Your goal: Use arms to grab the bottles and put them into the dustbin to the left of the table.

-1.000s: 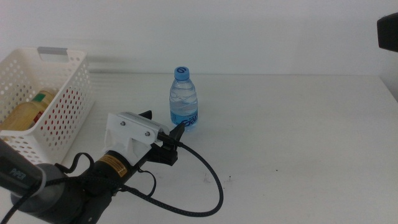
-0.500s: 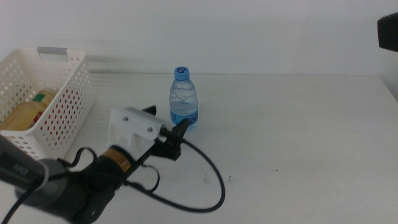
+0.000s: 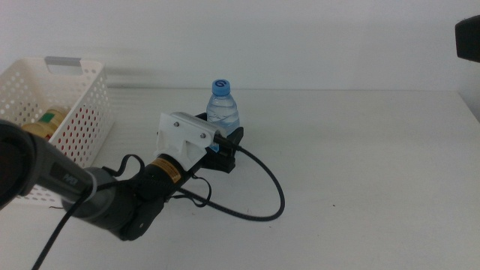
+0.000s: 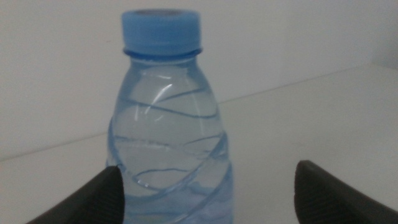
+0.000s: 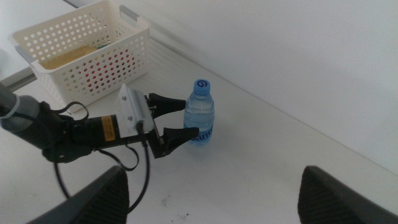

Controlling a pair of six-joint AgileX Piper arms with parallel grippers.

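The small clear water bottle (image 3: pixel 223 107) with a blue cap stands upright mid-table. My left gripper (image 3: pixel 223 135) is open, one jaw on each side of the bottle's lower body. Up close, the bottle (image 4: pixel 169 143) is nearer the left one of the left gripper's (image 4: pixel 208 174) jaws, with a gap before the right one. Seen from high above the table, my right gripper (image 5: pixel 212 171) is open and holds nothing, well away from the bottle (image 5: pixel 200 113) and the left gripper (image 5: pixel 176 118). The white dustbin (image 3: pixel 86 82) sits at the left, with the yellow tea bottle (image 3: pixel 45 124) inside and red showing through its holes.
A black cable (image 3: pixel 259 206) loops from the left arm across the table in front of the bottle. A dark shape (image 3: pixel 469 37) pokes in at the top right edge. The dustbin (image 5: pixel 127 31) stands well left of the bottle.
My left gripper has moved forward and to the right, from just short of the water bottle to having its jaws on both sides of it. The bottle has not moved.
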